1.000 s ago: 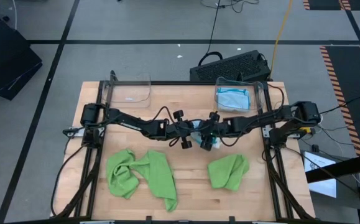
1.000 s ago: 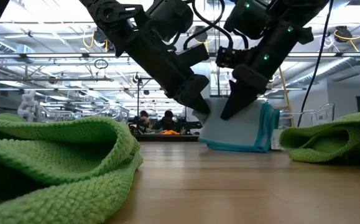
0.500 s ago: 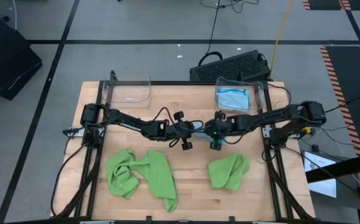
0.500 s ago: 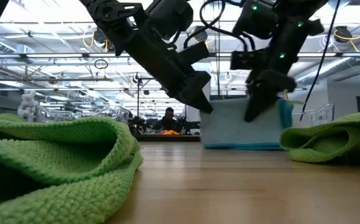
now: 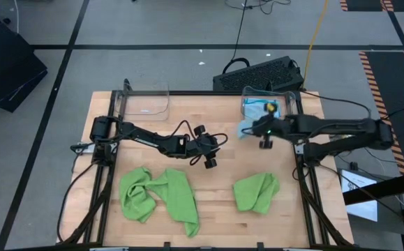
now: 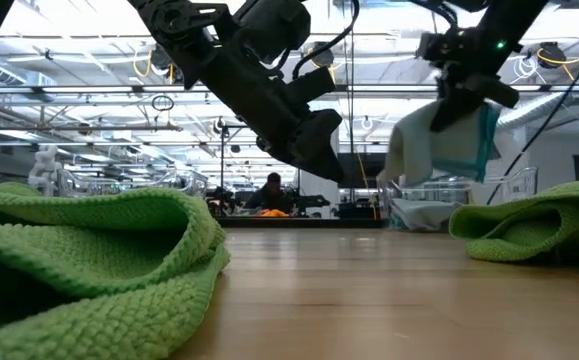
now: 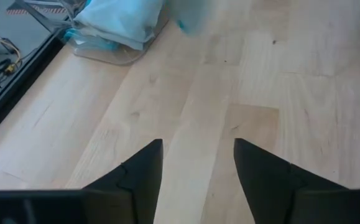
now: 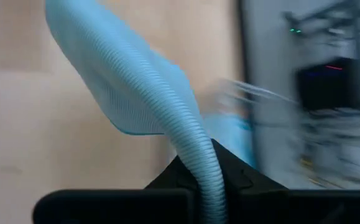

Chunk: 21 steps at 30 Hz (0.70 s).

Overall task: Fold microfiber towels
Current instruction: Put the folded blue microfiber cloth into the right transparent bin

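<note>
Your right gripper [image 5: 257, 130] is clamped on the folded blue towel [image 6: 439, 140], lifted beside the far-right bin [image 5: 294, 104], so next lower it inside while your left gripper [image 7: 197, 163] waits parted mid-table.

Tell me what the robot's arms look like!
Two thin black arms made of jointed pieces, with looping black cables along them. The right arm has small green lights glowing near its wrist. Each ends in a gripper with two dark, wedge-shaped jaws: left gripper, right gripper.
</note>
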Each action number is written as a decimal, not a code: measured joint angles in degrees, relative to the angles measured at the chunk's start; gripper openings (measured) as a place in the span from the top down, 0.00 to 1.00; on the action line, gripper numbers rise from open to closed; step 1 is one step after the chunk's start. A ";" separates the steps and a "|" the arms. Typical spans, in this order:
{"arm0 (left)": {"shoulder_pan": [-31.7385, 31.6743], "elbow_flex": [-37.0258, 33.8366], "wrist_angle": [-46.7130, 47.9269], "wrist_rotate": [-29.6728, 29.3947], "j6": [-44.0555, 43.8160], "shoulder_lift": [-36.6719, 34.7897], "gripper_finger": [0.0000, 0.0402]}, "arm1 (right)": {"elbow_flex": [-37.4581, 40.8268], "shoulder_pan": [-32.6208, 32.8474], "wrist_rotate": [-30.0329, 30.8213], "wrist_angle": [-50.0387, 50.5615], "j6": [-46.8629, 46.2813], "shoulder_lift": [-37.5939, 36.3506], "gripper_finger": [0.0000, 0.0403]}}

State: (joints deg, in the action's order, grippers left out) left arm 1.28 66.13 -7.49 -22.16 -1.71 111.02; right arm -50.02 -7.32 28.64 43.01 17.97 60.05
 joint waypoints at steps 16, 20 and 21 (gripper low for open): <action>0.00 0.00 -0.52 0.14 -0.12 -0.07 0.54 | -0.07 -21.66 8.05 -14.33 30.45 0.66 0.98; 0.01 0.00 -0.51 0.18 -0.11 -0.09 0.54 | -0.07 -24.74 5.31 -20.21 33.12 4.53 0.98; 0.02 0.00 -0.52 0.20 -0.11 -0.09 0.54 | -0.07 -25.34 4.66 -21.74 33.44 5.40 0.98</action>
State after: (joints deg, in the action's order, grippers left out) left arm 1.30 66.13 -8.01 -21.96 -1.83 110.93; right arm -50.09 -32.66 33.30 21.26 51.41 65.45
